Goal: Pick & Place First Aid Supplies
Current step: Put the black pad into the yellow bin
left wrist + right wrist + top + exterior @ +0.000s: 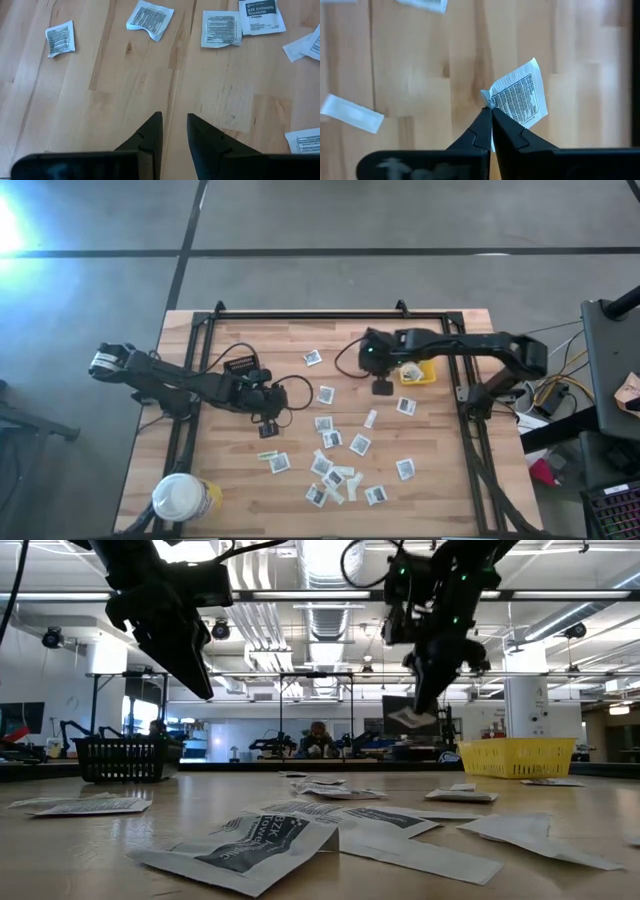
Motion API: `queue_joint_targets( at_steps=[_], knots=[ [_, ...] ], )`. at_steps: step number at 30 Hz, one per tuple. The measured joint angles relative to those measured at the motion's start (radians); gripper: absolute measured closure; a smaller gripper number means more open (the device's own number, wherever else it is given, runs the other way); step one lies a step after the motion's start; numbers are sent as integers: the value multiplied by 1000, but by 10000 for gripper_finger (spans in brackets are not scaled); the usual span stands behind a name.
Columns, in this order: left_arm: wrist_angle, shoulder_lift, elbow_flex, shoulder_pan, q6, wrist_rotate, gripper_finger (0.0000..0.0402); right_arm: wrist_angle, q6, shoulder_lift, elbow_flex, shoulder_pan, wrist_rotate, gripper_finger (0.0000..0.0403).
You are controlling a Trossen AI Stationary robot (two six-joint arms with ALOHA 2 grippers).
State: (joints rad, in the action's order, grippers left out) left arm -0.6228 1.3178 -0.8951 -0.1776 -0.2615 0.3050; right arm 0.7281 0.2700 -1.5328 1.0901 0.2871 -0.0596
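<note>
Yellow bin [424, 374] beside right gripper [381, 389]

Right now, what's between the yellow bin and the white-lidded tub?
In the high view, scattered packets on the table lie between bin and tub.

A pale wooden plank worktop [250, 480] stands on a grey concrete floor [400, 215] crossed by dark lines, while beyond it a bright workshop shows ceiling ducts [330, 615], strip lights and a seated person [318, 738].
</note>
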Motion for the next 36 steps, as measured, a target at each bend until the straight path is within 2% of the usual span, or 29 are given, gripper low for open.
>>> queue_joint_targets(
  at_steps=[3, 9, 17, 26, 32, 36],
  knots=[
    [1, 0, 0, 0, 0, 0, 319, 0, -9, 70, 0, 0, -7, 395],
    [1, 0, 0, 0, 0, 0, 319, -1, -40, 192, 0, 0, -102, 395],
    [2, 0, 0, 0, -3, 0, 319, 0, -86, 291, 0, 2, -350, 395],
    [2, 0, 0, 0, -9, 0, 319, 91, -229, 302, -26, 3, -657, 395],
    [2, 0, 0, 1, -9, 0, 319, 185, -364, 302, -83, 10, -674, 395],
    [2, 0, 0, 1, -9, 0, 319, 208, -435, 301, -140, 12, -643, 395]
  ],
)
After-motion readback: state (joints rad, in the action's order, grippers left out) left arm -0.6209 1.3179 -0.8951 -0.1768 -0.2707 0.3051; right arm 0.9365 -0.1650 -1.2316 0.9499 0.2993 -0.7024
